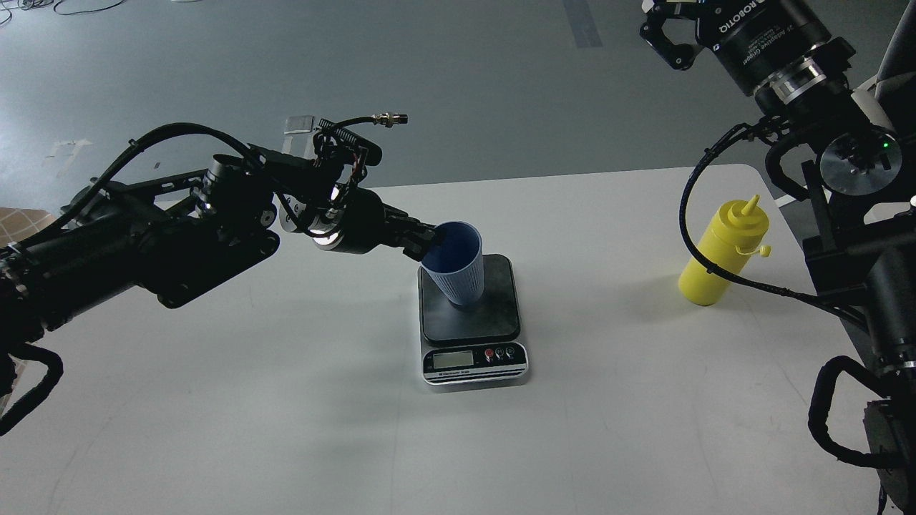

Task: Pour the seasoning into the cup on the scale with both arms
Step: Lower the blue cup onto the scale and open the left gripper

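The light blue ribbed cup [458, 272] is over the dark platform of the scale [494, 318], its base at or just above the platform; I cannot tell if it touches. My left gripper [428, 243] comes in from the left and is shut on the cup's left rim. The yellow seasoning bottle [721, 254] stands upright at the table's right side, nozzle up, its small cap hanging open. My right gripper [662, 36] is high at the top right, far above the bottle, partly cut off by the frame edge, holding nothing I can see.
The white table [286, 400] ends just behind the scale and just right of the bottle. My right arm's black cable [690, 214] loops in front of the bottle. Grey floor lies beyond the table.
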